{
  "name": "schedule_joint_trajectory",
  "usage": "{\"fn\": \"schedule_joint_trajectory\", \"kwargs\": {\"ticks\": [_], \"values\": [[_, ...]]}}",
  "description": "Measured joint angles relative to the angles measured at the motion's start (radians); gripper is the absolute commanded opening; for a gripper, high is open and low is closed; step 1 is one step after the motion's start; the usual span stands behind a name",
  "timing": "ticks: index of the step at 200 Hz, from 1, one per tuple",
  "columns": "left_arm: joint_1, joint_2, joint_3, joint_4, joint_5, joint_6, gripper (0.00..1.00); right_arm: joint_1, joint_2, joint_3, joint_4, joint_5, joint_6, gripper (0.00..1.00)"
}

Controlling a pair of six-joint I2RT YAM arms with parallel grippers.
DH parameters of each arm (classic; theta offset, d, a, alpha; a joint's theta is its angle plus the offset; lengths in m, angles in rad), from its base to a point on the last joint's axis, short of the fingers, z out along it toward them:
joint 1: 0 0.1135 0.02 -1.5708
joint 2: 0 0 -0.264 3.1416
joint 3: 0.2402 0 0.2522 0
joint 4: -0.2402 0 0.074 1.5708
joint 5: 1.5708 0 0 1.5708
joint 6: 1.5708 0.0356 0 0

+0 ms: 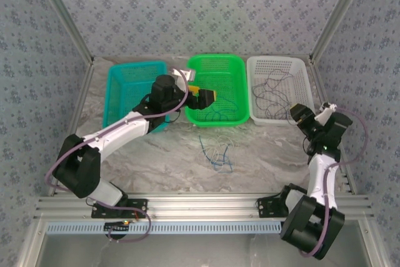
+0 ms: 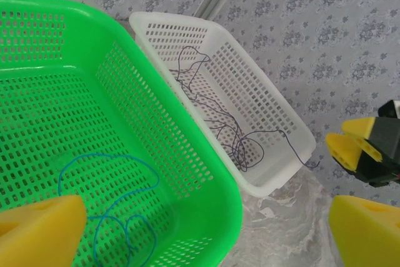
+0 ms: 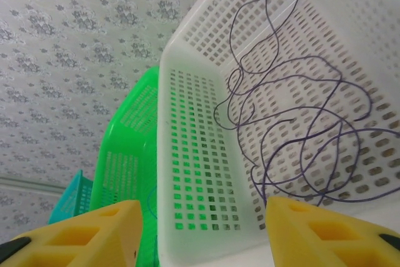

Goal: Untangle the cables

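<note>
Top external: a loose tangle of cables (image 1: 215, 152) lies on the table (image 1: 269, 148) just in front of the green basket (image 1: 217, 59), which holds a blue cable (image 2: 106, 214); a dark cable (image 3: 294, 123) sprawls in the white basket (image 1: 278, 60). The left hand (image 1: 203, 95) hovers over the green basket, spread wide and empty. The right hand (image 1: 300, 115), at the white basket's near corner, is spread apart, pinching nothing.

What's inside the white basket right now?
One thin dark cable lies in loose loops on the floor of the white basket; I see nothing else. From above, the right hand covers its near right corner.
</note>
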Motion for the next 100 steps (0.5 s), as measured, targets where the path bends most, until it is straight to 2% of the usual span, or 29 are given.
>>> {"fn": "schedule_joint_trajectory", "kwargs": {"ticks": [22, 65, 100], "values": [[0.0, -0.019, -0.006, -0.001, -0.003, 0.0, 0.99, 0.035, 0.071, 0.071, -0.07, 0.026, -0.023, 0.6], [0.0, -0.038, -0.018, -0.001, -0.015, 0.001, 0.99, 0.063, 0.244, 0.371, -0.376, 0.08, -0.204, 0.65], [0.0, -0.04, -0.018, -0.003, -0.023, 0.002, 0.99, 0.111, 0.379, 0.495, -0.577, 0.112, -0.308, 0.66]]}}
